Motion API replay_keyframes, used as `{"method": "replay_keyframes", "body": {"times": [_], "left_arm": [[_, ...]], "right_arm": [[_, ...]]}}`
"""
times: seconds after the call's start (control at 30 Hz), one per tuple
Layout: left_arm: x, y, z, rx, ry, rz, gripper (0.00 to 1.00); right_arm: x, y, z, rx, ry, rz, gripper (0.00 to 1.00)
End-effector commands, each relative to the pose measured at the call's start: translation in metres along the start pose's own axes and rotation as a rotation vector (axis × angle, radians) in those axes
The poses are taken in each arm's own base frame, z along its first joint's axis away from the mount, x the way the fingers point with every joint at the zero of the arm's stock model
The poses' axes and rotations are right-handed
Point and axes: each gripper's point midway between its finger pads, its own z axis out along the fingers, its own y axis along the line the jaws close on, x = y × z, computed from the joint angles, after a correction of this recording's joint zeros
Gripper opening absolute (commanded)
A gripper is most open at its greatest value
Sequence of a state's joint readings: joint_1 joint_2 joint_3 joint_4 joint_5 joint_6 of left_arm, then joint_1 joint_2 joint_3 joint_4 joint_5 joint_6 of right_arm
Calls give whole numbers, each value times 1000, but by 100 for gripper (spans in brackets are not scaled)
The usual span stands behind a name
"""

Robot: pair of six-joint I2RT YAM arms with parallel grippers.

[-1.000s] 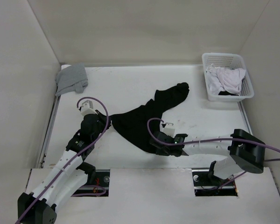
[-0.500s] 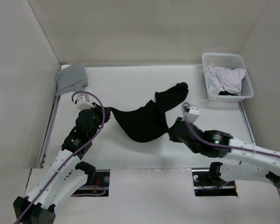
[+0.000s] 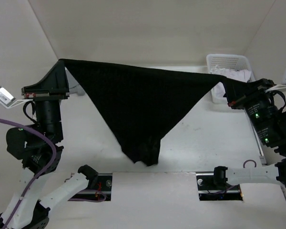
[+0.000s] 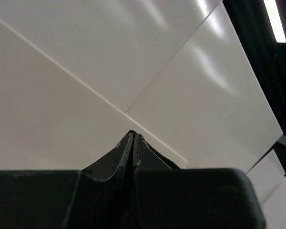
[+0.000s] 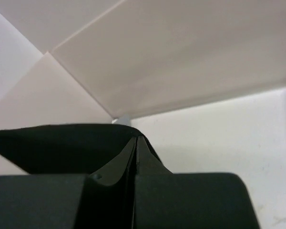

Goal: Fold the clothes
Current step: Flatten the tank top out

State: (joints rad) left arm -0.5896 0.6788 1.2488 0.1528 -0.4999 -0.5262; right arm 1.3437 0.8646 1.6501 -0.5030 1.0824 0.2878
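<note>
Off the table (image 3: 205, 138) now, black tank top (image 3: 138, 105) hangs stretched, gripped by left pincer (image 4: 133, 137) and right pincer (image 5: 136, 140).

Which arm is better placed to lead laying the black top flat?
Left, probably: left gripper and right gripper both pinch the black top taut, but the right end sits by the basket, crowding it.

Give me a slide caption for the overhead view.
Left gripper and right gripper hold the black tank top stretched between them above the table.
</note>
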Motion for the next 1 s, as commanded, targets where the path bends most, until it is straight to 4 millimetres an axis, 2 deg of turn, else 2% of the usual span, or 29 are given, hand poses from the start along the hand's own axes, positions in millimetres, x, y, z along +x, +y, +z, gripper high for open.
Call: {"method": "replay_keyframes", "body": {"times": [0.0, 0.07, 0.13, 0.2, 0.23, 0.27, 0.3, 0.37, 0.4, 0.43, 0.5, 0.57, 0.7, 0.77, 0.87, 0.97], "left_arm": [[4, 20, 17, -89, -46, 136, 1], [24, 36, 28, -136, -25, 193, 1], [55, 60, 39, -186, 22, 243, 1], [103, 95, 47, -241, 112, 279, 1], [121, 115, 49, -275, 144, 283, 1], [142, 140, 52, -317, 184, 284, 1], [155, 158, 56, -346, 208, 278, 1], [177, 195, 70, -403, 253, 247, 1], [181, 209, 78, -428, 259, 235, 1], [187, 221, 90, -442, 272, 217, 1], [192, 232, 110, -458, 273, 207, 1], [188, 227, 136, -436, 260, 205, 0], [159, 202, 163, -383, 205, 217, 0], [138, 188, 172, -353, 166, 234, 1], [109, 162, 177, -298, 127, 244, 1], [97, 146, 173, -264, 121, 237, 1]], "right_arm": [[-17, 23, 20, -9, -91, -159, 0], [-3, 33, 44, -4, -101, -227, 0], [26, 34, 73, -8, -49, -262, 0], [67, 19, 112, -13, 51, -230, 0], [75, 15, 121, -18, 74, -218, 0], [91, 6, 141, -33, 111, -190, 0], [100, -2, 156, -32, 125, -171, 0], [115, -18, 188, -32, 153, -149, 0], [119, -23, 201, -25, 166, -145, 0], [123, -29, 217, -12, 177, -143, 0], [118, -37, 244, 9, 178, -144, 0], [102, -39, 268, 25, 159, -149, 0], [62, -27, 283, 16, 104, -159, 0], [35, -13, 281, -5, 58, -169, 0], [-1, 3, 269, -29, -5, -187, 0], [-16, 10, 255, -38, -28, -193, 0]]}}
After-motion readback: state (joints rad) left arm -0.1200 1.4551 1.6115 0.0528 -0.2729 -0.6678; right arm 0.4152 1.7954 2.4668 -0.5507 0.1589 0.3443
